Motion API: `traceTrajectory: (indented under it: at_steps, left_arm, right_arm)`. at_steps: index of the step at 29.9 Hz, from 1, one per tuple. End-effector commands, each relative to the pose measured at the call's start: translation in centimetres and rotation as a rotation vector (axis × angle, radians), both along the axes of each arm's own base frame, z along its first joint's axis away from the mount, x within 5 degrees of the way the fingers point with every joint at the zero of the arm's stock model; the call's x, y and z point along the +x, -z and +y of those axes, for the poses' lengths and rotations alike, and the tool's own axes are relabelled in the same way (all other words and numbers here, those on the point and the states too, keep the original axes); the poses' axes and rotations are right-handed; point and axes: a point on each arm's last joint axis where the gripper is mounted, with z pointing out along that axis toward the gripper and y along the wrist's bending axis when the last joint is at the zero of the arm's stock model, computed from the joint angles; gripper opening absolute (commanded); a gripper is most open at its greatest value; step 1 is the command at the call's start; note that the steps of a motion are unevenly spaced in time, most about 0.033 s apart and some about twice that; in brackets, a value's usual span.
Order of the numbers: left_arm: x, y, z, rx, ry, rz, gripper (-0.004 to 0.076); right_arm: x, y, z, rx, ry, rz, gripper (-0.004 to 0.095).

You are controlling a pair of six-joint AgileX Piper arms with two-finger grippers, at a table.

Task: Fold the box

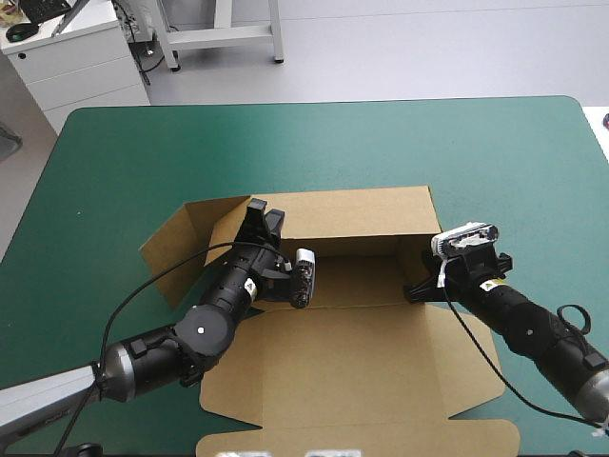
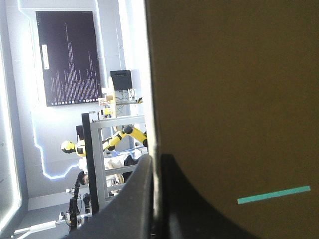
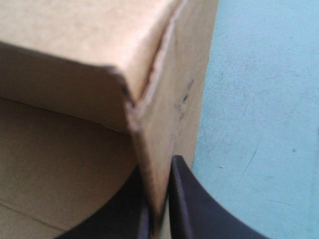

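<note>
**Position.** The box point(image 1: 366, 281) sits at the middle of the table cover point(image 1: 133, 152), half formed. Its far wall point(image 1: 354, 215) is raised, its lid point(image 1: 352, 362) lies flat on the near side, and a flap point(image 1: 176, 246) splays outward from its left side.

**Grips.** The left gripper point(image 1: 255, 211) is at the box's left side. In my left wrist view the fingers are all but together with the far wall point(image 2: 229, 99) pinched between them, and the board stands upright. The right gripper point(image 1: 416, 288) is at the box's far right corner. Its fingers are clamped on the edge of the right wall point(image 3: 174, 99), just below where that wall meets the far wall.

**Risks, in my judgement.**
1. Both holds are narrow pinches on a bare board edge. A pull along the wall rather than across it could slide the sheet out, and the wall would fall back.
2. The corner seen from the right wrist looks loose, with a gap along the fold. Pushing inward before the end tab is seated could crease the wall off its score line.
3. The two arms hold adjoining sides. Uneven motion would skew the box or drag it across the cover, and the lid would shift with it.
4. The splayed flap is outside the left wall. Folding the wall in without it would leave it untucked.
</note>
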Motion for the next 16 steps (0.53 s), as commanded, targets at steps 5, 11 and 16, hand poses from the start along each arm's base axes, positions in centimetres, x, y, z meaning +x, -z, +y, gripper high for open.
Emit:
traceTrajectory:
  at_steps: [5,11,16]
  left_arm:
    - [-0.54,-1.52,-0.57,-0.003,0.092,-0.063,0.0001]
    - [-0.61,-1.50,-0.65,-0.003,0.100,-0.061,0.0165]
    - [-1.23,-1.55,-1.15,-0.003,0.119,-0.067,0.0349]
  right_arm:
    - [0.20,-1.07,0.29,0.022,0.000,-0.035,-0.0011]
    - [0.40,-1.28,0.07,0.025,0.030,-0.063,-0.0009]
    - [0.58,-1.49,-0.12,0.023,0.054,-0.090,-0.0008]
